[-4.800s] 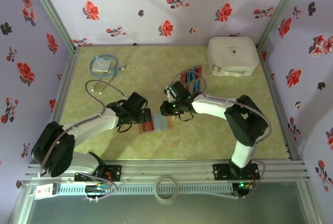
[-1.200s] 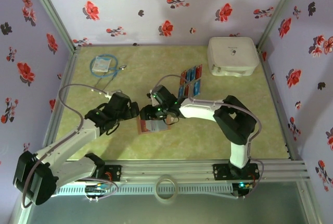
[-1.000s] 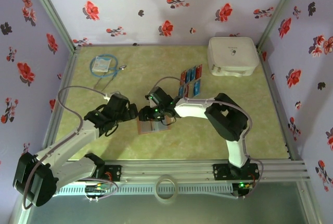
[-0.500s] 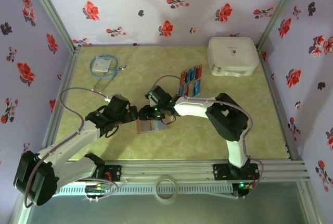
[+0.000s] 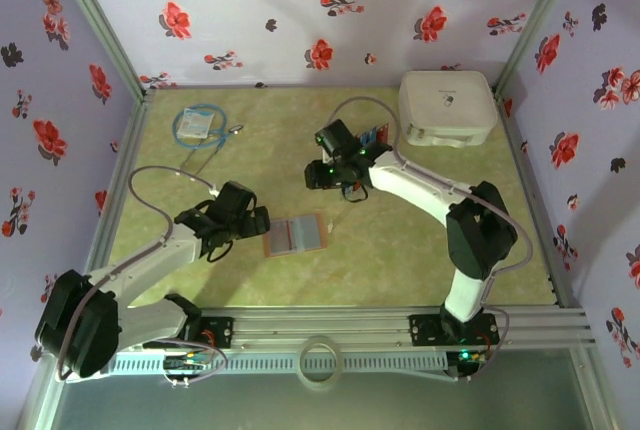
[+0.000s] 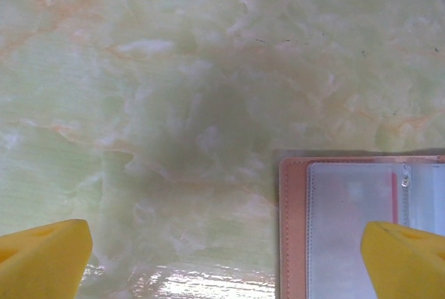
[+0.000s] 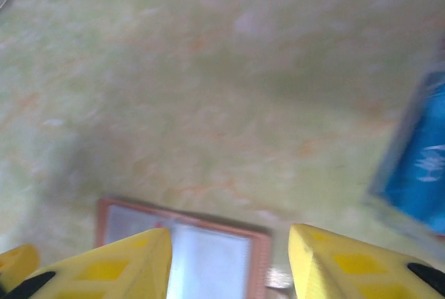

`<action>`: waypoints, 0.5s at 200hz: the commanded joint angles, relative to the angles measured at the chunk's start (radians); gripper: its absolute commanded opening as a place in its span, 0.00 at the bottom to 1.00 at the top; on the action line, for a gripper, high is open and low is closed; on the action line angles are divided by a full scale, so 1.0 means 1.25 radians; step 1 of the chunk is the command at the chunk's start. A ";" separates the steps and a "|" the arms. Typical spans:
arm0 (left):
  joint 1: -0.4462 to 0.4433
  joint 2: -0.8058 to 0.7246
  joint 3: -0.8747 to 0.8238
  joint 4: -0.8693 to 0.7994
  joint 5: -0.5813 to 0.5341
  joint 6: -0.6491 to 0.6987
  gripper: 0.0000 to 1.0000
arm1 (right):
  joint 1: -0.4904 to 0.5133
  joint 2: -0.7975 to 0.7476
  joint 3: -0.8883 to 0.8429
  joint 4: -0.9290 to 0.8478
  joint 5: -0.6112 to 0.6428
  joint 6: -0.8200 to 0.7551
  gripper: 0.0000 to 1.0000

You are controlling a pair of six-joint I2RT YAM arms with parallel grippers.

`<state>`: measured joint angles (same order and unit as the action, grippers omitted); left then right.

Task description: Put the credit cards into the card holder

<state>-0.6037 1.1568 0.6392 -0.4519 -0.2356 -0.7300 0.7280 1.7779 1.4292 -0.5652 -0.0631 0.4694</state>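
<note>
The reddish-brown card holder (image 5: 294, 235) lies open and flat on the table, its greyish clear pockets up. In the left wrist view the card holder (image 6: 351, 222) reaches in from the right, and the left gripper (image 6: 226, 264) is open over bare table beside its left edge. Seen from above, the left gripper (image 5: 257, 221) sits just left of the holder. The right gripper (image 5: 318, 178) hovers open above and behind the holder, empty. Its wrist view has the card holder (image 7: 201, 247) low between the fingers and a blue card (image 7: 421, 167) at the right edge. The row of red and blue cards (image 5: 373, 136) is partly hidden behind the right arm.
A big white box (image 5: 447, 107) stands at the back right corner. A blue stethoscope coiled around a small white packet lies at the back left. Flowered walls and metal rails close in the table on all sides.
The right gripper has lifted off the card holder and swung back and to the right, toward the cards. The holder now lies uncovered. The left gripper has stayed beside its left edge.
</note>
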 commanded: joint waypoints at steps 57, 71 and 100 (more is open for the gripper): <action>0.001 0.041 0.001 0.048 0.020 0.023 1.00 | -0.045 0.178 0.233 -0.294 0.196 -0.116 0.44; 0.000 0.049 0.000 0.057 0.026 0.026 1.00 | -0.046 0.199 0.255 -0.313 0.223 -0.117 0.43; -0.001 0.069 -0.002 0.079 0.039 0.029 1.00 | -0.051 0.230 0.279 -0.339 0.249 -0.110 0.43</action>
<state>-0.6037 1.2213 0.6392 -0.3885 -0.2050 -0.7212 0.6735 2.0430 1.7241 -0.9051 0.1741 0.3470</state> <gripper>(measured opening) 0.997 0.430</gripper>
